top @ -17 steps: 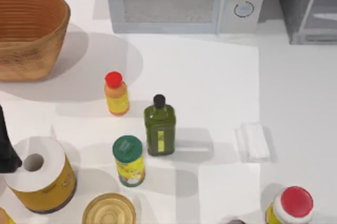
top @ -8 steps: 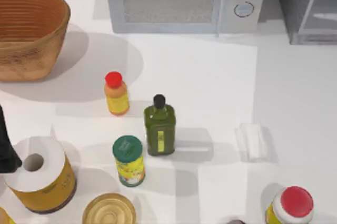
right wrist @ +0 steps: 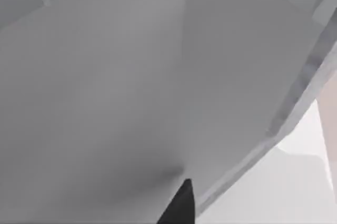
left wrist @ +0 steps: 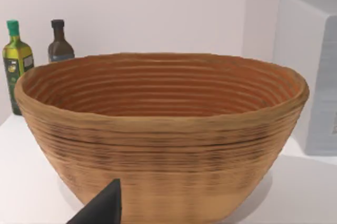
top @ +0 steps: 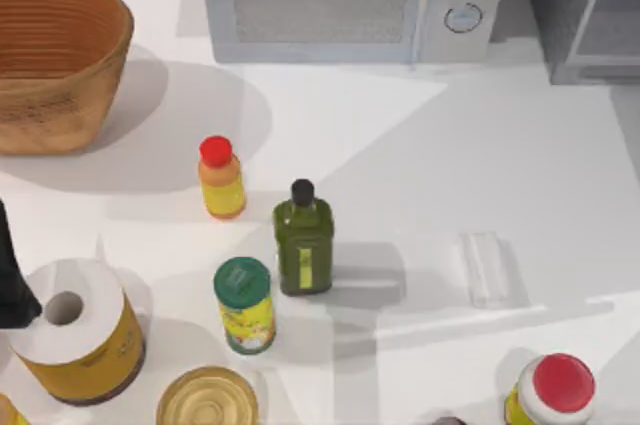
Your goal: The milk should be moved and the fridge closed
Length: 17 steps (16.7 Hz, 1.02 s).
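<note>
The milk is out of view. The fridge [top: 588, 13], a grey metallic cabinet with a glassy door in a pale frame, stands at the table's back right corner. Its grey panels [right wrist: 105, 76] are very close in the right wrist view, with a dark tip of my right gripper [right wrist: 180, 205] at that picture's lower edge. My left arm [top: 10, 280] is parked at the table's left edge. A dark part of my left gripper [left wrist: 101, 209] points at the woven basket [left wrist: 158, 134].
A white microwave [top: 350, 0] stands at the back, left of the fridge. The basket [top: 55, 60] is at back left. A green bottle [top: 303, 240], an orange bottle [top: 221, 178], a green-lidded can [top: 244, 303], a paper roll [top: 72, 330] and a clear box [top: 487, 267] stand in front.
The shadows on the right half of the table have shifted and a lit wedge now reaches toward the microwave. The things on the table and the left arm have not moved.
</note>
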Tool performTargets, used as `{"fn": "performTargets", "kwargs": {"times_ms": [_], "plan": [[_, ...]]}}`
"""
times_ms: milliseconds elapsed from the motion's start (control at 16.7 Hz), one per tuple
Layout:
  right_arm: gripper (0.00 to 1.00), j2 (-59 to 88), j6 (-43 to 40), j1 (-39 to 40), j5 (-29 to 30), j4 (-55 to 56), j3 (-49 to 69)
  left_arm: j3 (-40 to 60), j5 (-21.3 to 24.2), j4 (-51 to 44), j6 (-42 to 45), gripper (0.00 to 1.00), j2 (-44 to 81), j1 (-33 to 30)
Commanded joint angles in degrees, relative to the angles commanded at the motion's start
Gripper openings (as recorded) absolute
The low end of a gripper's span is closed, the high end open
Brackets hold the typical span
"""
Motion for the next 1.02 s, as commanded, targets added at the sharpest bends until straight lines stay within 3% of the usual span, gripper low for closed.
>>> {"fn": "performTargets", "kwargs": {"times_ms": [240, 480, 1020], "plan": [[1.0, -4.0, 11.2, 17.2, 13.4, 6.5, -5.2, 0.0, 0.0, 0.0, 0.0, 1.0, 0.0, 0.0], [1.0, -7.9, 20.9, 28.5, 24.3, 11.4, -9.8, 0.0, 0.0, 0.0, 0.0, 1.0, 0.0, 0.0], [1.0, -6.4, 23.1, 30.2, 27.1, 11.7, -9.1, 0.0, 0.0, 0.0, 0.0, 1.0, 0.0, 0.0]]}}
